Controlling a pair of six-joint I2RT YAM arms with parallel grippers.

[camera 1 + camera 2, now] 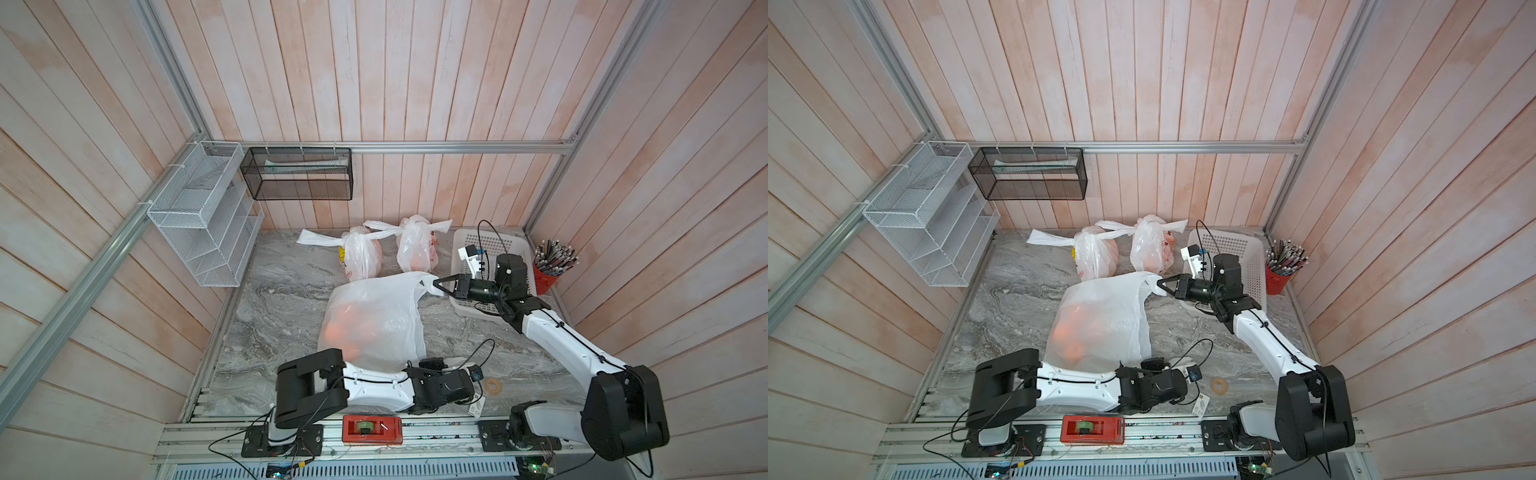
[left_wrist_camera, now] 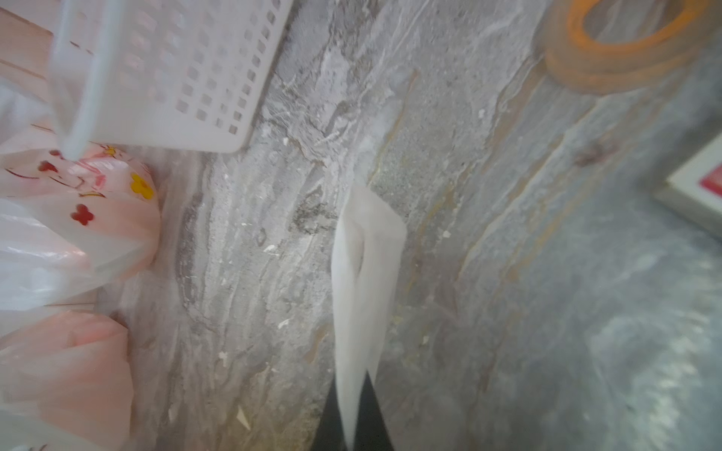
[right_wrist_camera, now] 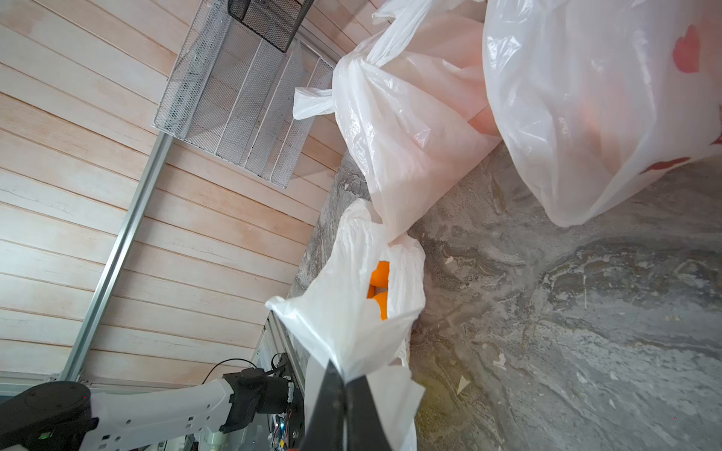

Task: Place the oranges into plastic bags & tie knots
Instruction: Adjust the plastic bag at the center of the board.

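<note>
A third plastic bag [image 1: 374, 316] lies open in the middle of the marble table, with oranges [image 1: 345, 328] glowing through its film. The right wrist view shows oranges [image 3: 381, 289] through its mouth. My right gripper [image 1: 434, 283] [image 3: 344, 377] is shut on one handle at the bag's far right corner. My left gripper [image 2: 351, 406] is shut on a white handle strip [image 2: 363, 273] near the front edge. In the top views it sits low by the bag's near corner [image 1: 434, 365]. Two filled bags [image 1: 361, 253] [image 1: 415, 245] stand at the back, each closed by a knot [image 1: 338, 240] [image 1: 397, 226].
A white perforated basket [image 1: 486, 243] sits at the back right, under my right wrist. A red cup of pencils [image 1: 548, 274] stands beside it. A tape ring [image 1: 493, 386] lies near the front, and a red tape dispenser [image 1: 372, 430] is on the rail. Wire shelves [image 1: 199, 216] hang on the left wall.
</note>
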